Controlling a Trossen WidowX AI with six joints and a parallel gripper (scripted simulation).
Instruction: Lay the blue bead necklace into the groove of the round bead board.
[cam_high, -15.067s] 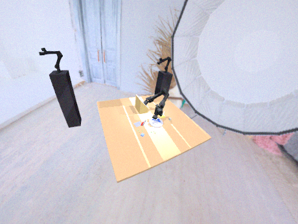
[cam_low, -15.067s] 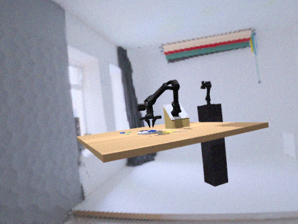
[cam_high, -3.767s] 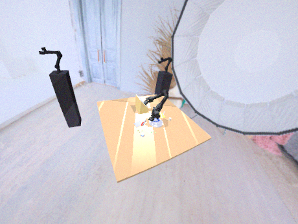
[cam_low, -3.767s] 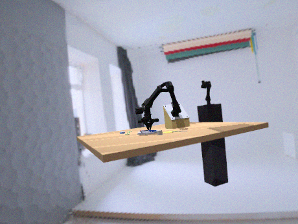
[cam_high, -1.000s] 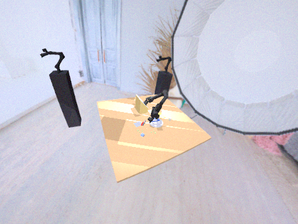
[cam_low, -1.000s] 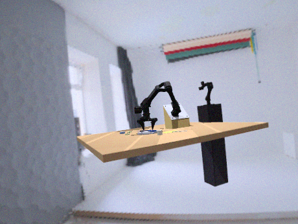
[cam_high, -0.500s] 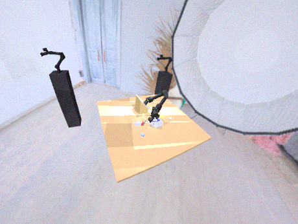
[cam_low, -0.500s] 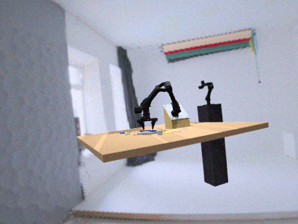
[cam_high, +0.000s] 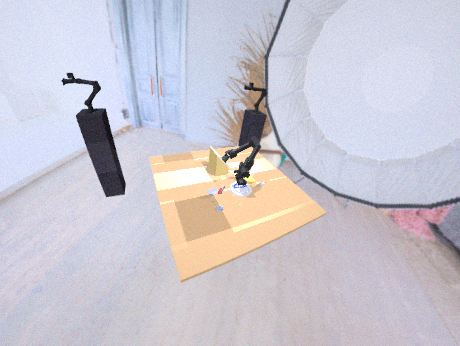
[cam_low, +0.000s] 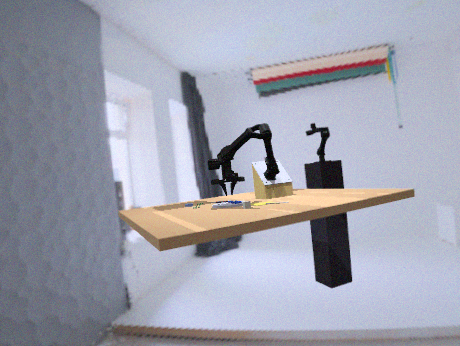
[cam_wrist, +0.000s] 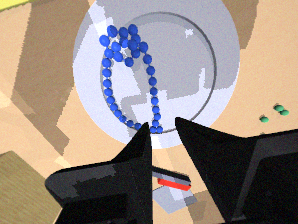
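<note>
in the wrist view the fingers run off the bottom edge, the board (cam_wrist: 185, 100) is cut by the top edge, and a yellow thing (cam_wrist: 15, 4) barely shows in the corner. from outside, the beads (cam_low: 231, 202) blur together (just a blue smear, really), their groove too small to tell.
</note>
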